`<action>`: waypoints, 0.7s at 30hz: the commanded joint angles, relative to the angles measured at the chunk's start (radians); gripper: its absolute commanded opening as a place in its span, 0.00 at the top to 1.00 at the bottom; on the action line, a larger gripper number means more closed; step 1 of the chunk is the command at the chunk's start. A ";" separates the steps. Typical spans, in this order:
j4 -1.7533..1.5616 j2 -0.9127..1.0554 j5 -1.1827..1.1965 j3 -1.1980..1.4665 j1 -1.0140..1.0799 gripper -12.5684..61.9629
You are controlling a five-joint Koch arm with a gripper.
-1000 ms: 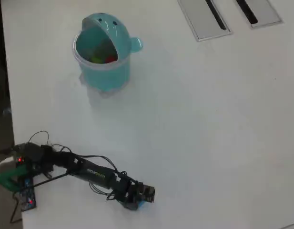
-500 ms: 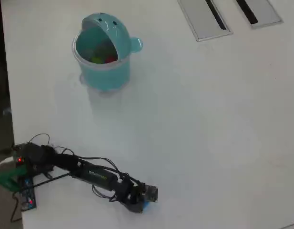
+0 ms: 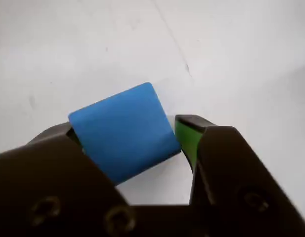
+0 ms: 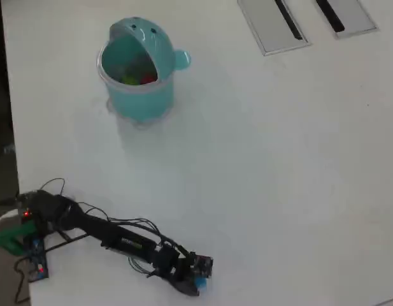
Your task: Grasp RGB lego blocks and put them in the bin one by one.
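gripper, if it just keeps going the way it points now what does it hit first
The blue block, already between the jaws of the gripper; right beyond it seems to be the white table, though depth is hard to judge.

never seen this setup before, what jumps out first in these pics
In the wrist view a bright blue plastic cube-like block fills the middle, sitting between the dark jaws of the tool, one jaw lined with green. In the overhead view the round teal plastic bin with a domed hood stands out at upper left on the white table, with red and yellow-green bits inside, while the thin black arm reaches along the bottom edge.
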 commanded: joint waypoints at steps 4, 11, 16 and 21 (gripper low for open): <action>0.049 0.040 -0.011 -0.052 -0.006 0.37; 0.057 0.071 0.071 -0.052 -0.020 0.57; 0.074 0.117 0.124 -0.052 -0.029 0.62; 0.126 0.201 0.192 -0.051 -0.037 0.62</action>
